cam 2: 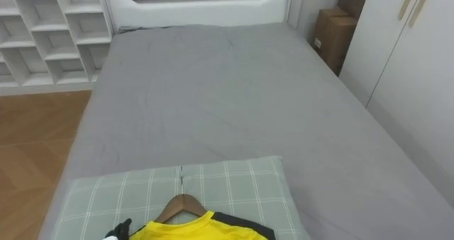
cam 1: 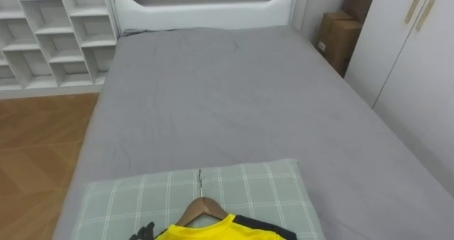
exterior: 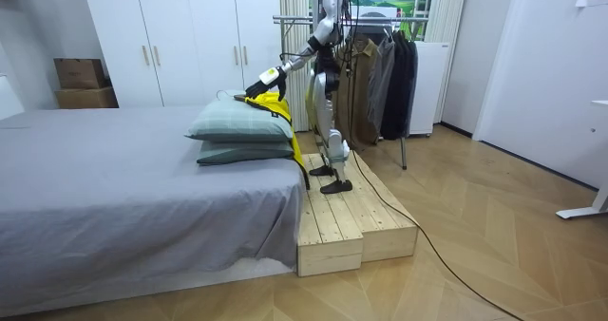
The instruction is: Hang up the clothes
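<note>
Left hand (cam 1: 145, 232) shows at the lower edge of the eye views, reaching forward from the robot's left side. Its dark fingers lie at the left edge of the yellow shirt (cam 1: 213, 232). Whether they grip the cloth cannot be told.

1. Just right of the hand, the shirt sits on a wooden hanger (cam 1: 203, 210). The hanger's metal hook (cam 1: 200, 184) points away from the hand, toward the far end of the bed.
2. Shirt and hanger rest on a checked pillow (cam 1: 262, 190), which lies under and ahead of the hand. In the room view this pillow lies on top of a second pillow (exterior: 237, 154), and the shirt's lower part hangs over the pillows' near end, toward the robot.
3. Beyond the pillow's far edge, the grey bed (cam 1: 227, 98) runs flat and bare to a white headboard (cam 1: 202, 9).
4. Left of the hand, the bed edge drops to a wooden floor (cam 1: 35, 148), with a white shelf unit (cam 1: 53, 34) further off.
5. Far right of the hand, a narrow gap separates the bed edge from a white wardrobe (cam 1: 411, 62). Cardboard boxes (cam 1: 337, 37) stand beyond it.
6. The robot stands on a wooden platform (exterior: 351, 221) at the bed's end, with a clothes rack (exterior: 380, 74) of dark garments close behind it.
</note>
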Motion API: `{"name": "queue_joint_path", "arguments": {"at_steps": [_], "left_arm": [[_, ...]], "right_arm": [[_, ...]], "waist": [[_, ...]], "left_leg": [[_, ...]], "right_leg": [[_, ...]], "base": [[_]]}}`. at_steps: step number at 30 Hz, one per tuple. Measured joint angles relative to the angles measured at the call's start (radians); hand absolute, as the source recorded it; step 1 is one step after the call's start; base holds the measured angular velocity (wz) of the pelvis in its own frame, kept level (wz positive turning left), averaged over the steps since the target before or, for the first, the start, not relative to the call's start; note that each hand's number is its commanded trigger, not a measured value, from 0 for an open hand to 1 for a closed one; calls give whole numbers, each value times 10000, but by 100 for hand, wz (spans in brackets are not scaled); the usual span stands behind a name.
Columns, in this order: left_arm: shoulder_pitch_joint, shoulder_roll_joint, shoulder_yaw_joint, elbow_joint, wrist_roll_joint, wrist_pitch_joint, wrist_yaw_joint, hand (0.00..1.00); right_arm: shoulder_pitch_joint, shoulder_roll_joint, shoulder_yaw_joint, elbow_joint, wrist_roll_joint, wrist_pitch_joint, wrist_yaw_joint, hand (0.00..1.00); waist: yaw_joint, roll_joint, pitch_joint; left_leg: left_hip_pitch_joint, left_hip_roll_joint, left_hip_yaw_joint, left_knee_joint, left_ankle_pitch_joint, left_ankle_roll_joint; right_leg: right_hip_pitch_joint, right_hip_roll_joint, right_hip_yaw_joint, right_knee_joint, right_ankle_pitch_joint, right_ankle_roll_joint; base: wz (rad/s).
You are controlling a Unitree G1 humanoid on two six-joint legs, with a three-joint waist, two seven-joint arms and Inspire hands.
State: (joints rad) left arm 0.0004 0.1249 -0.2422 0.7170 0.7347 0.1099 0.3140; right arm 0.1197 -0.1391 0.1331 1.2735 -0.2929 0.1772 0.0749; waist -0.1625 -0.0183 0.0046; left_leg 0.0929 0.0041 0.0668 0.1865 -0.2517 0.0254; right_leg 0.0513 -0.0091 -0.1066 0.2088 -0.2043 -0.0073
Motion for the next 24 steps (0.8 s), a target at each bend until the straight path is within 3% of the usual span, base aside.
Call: {"name": "queue_joint_path", "arguments": {"at_steps": [13, 16, 24], "left_arm": [[-304, 2, 28, 167, -265, 5, -45, 0], [-426, 6, 44, 714, -269, 10, -108, 0], [-536, 4, 55, 1046, -274, 15, -234, 0]], "right_arm": [[28, 0, -8, -110, 121, 3, 141, 0], [11, -1, -8, -151, 114, 6, 150, 0], [11, 0, -13, -251, 125, 35, 119, 0]], "waist": [[-126, 46, -9], [-254, 92, -42], [-289, 131, -33]], "left_leg": [[4, 26, 351, -2, 5, 11], [-39, 33, 420, -31, 7, 14], [-212, 89, 737, -47, 18, 28]], "right_leg": [[-193, 13, 256, 138, 64, 15], [-308, 27, 328, 202, 64, 15], [-669, 110, 667, 329, 118, -15]], "base": [[-8], [-7], [-13]]}}
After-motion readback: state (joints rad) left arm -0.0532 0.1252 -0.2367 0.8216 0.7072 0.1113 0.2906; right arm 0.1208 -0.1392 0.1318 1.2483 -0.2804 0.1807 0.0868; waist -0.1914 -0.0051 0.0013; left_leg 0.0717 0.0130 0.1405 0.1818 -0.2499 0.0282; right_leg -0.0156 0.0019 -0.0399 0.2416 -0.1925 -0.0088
